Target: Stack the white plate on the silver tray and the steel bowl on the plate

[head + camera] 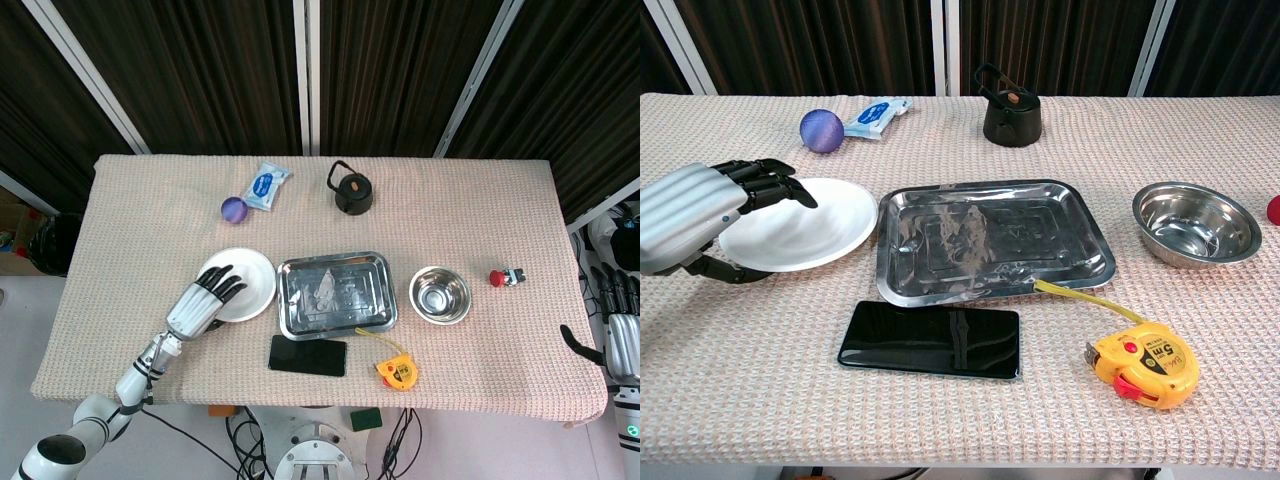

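White plate [800, 232]: chest view shows thumb beneath rim, hidden overhead.

plate [245, 283] left of tray [335, 292], bowl [440, 294] right of tray

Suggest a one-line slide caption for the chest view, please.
Left hand grips the white plate beside the empty silver tray; steel bowl waits.

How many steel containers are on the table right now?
2: the silver tray at the table's center, and the steel bowl just right of it, both empty. Neither appears to hide the other.
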Action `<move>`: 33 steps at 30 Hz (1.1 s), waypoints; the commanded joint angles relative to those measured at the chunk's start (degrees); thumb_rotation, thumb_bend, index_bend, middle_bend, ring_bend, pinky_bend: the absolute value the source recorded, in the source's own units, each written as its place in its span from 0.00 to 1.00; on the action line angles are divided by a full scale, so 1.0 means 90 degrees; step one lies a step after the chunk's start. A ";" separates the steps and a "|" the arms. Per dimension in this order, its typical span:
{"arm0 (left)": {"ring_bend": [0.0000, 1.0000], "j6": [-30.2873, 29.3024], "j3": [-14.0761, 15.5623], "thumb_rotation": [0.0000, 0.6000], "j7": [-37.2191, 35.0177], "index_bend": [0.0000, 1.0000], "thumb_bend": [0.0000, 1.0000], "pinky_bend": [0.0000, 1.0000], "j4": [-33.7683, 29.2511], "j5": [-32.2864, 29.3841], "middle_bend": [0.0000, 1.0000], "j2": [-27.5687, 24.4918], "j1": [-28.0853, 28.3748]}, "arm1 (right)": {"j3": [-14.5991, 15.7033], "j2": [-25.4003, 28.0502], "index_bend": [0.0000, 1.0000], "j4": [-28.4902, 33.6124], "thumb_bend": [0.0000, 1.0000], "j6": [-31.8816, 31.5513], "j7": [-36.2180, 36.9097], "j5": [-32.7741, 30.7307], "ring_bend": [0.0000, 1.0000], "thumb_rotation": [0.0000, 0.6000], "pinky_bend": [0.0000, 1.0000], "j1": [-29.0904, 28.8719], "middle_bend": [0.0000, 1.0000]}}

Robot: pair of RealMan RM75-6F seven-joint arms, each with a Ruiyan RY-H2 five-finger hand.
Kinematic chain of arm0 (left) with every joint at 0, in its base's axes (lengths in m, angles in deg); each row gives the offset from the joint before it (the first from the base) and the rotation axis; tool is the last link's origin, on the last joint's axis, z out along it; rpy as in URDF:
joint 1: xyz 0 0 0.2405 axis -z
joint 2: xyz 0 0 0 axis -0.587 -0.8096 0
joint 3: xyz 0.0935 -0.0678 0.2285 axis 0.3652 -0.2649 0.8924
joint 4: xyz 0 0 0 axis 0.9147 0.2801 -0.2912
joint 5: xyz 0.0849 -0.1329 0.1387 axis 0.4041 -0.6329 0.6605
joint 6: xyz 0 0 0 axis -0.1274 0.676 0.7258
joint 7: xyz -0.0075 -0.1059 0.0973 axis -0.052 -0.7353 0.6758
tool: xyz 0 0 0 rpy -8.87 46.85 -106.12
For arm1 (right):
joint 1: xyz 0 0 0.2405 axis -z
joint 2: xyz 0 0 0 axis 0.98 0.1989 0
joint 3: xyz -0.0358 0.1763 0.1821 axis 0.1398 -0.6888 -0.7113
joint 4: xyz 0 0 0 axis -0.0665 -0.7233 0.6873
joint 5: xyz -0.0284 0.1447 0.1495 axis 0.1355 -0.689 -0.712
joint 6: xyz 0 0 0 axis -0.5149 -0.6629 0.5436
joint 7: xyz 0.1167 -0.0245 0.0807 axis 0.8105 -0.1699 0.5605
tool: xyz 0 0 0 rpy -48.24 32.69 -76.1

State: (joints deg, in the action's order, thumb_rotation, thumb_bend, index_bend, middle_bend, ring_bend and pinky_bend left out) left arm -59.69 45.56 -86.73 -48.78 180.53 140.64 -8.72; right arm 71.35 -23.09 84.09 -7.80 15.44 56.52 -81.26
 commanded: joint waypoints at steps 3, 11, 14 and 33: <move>0.13 0.0037 -0.0009 1.00 0.0014 0.29 0.21 0.23 0.0009 -0.0032 0.25 -0.0008 0.0001 | 0.0001 -0.0001 0.00 0.0009 0.22 -0.0001 -0.0008 0.0005 0.00 1.00 0.00 -0.0003 0.00; 0.13 0.0156 -0.0003 1.00 0.0071 0.41 0.22 0.23 0.0078 -0.0082 0.25 0.0000 -0.0012 | 0.0008 -0.0023 0.00 -0.0019 0.22 0.0043 -0.0015 -0.0019 0.00 1.00 0.00 -0.0012 0.00; 0.13 0.0137 0.0005 1.00 0.0048 0.43 0.22 0.23 0.0091 -0.0081 0.25 -0.0001 -0.0018 | 0.0004 -0.0027 0.00 -0.0034 0.22 0.0045 -0.0003 -0.0027 0.00 1.00 0.00 -0.0013 0.00; 0.13 0.0189 0.0029 1.00 0.0022 0.68 0.37 0.24 0.0288 -0.0117 0.28 0.0095 -0.0030 | -0.0001 -0.0048 0.00 -0.0042 0.22 0.0088 -0.0036 -0.0056 0.00 1.00 0.00 -0.0031 0.00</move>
State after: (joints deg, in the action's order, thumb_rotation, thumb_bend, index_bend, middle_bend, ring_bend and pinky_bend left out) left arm -57.91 45.82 -86.50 -46.26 179.47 141.47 -8.96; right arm 71.34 -23.52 83.71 -7.00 15.11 56.01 -81.54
